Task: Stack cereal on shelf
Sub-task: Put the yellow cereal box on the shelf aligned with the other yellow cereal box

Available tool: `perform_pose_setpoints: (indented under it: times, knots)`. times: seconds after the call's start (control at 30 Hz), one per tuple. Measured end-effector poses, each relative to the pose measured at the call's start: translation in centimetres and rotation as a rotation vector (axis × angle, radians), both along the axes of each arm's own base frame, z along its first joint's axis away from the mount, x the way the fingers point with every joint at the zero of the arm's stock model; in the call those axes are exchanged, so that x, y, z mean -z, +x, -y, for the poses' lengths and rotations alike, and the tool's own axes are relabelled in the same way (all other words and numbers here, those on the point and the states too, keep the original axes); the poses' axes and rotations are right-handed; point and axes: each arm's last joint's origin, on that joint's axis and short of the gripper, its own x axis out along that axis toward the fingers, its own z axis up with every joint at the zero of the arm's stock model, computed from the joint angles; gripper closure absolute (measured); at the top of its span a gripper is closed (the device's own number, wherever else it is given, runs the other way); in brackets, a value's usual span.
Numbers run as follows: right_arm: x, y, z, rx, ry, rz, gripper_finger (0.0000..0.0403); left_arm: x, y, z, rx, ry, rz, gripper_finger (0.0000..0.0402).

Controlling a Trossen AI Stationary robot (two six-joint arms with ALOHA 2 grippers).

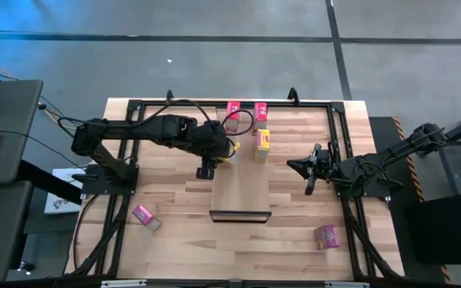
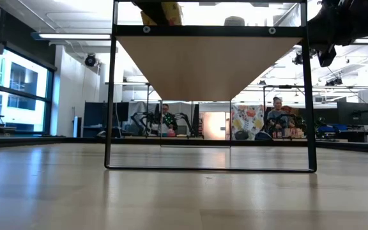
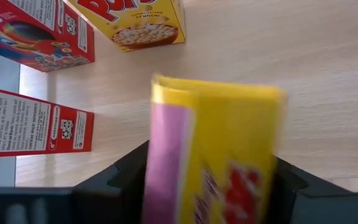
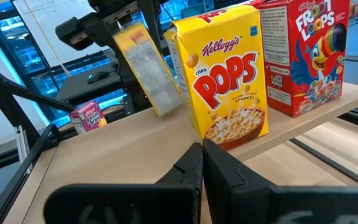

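Fingers of the left gripper [image 1: 225,152] are opening around a tilted yellow cereal box [image 3: 219,155], letting it go at the shelf [image 1: 238,188], just beside the yellow Corn Pops box [image 1: 262,145] that already stands upright there. From the right wrist view the box [image 4: 146,71] leans at a slant at the plank, so the placing step appears to be under way and the box not yet upright. Two red Froot Loops boxes [image 1: 233,110] [image 1: 262,109] stand at the shelf's far end. The next move likely calls for righting the box and setting it flat onto the bare wood next to the Corn Pops, without nudging its neighbour over. The left arm reaches in from its base at the surface's left edge, elbow bent, wrist turned down over the plank. The right gripper [image 1: 314,170] waits raised at the shelf's right side, its fingers [image 4: 188,171] pressed together on nothing, pointed at the standing boxes. Two magenta-pink boxes [image 1: 144,216] [image 1: 325,236] lie on the butcher-block surface [image 1: 174,240], well apart from the shelf.
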Motion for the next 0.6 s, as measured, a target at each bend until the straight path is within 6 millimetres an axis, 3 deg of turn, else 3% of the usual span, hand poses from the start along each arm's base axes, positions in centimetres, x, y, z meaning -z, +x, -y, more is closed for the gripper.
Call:
perform_pose_setpoints:
  times: [0.6]
  knots:
    - [0.00,0.00,0.00,0.000,-0.001,0.000,0.0402,-0.14,0.22,0.00,0.030,0.019,0.022,0.0190]
